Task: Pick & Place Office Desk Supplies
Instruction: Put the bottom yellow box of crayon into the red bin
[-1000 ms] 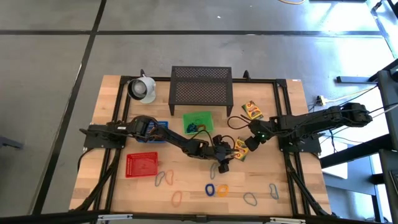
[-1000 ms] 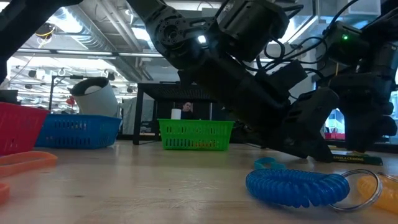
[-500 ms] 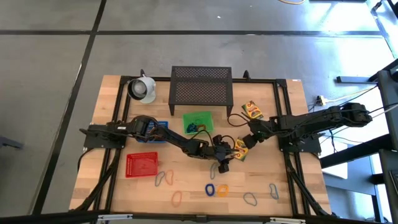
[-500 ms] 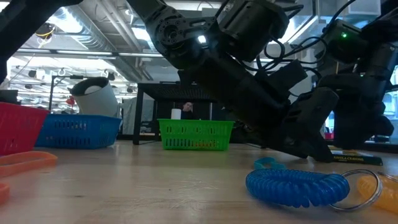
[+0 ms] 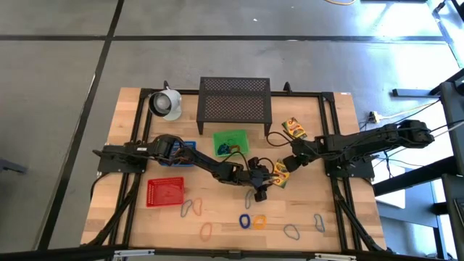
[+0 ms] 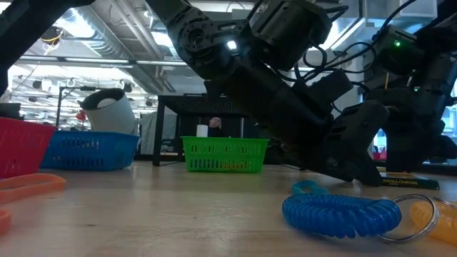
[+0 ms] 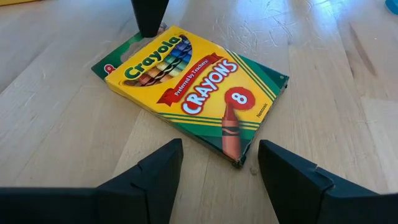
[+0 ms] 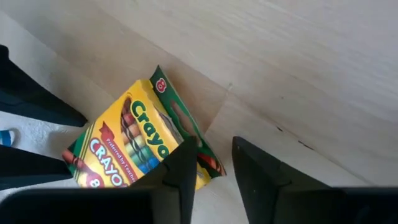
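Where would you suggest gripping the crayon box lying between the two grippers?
Probably across its short width, coming from above: the crayon box lies flat on the table, so only its thin long edges offer purchase. The open left gripper already faces one end.

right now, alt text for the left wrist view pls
A yellow Crayola crayon box lies flat on the wooden table, just ahead of the left gripper, whose fingers are open. A dark finger of the right gripper touches the box's far end.
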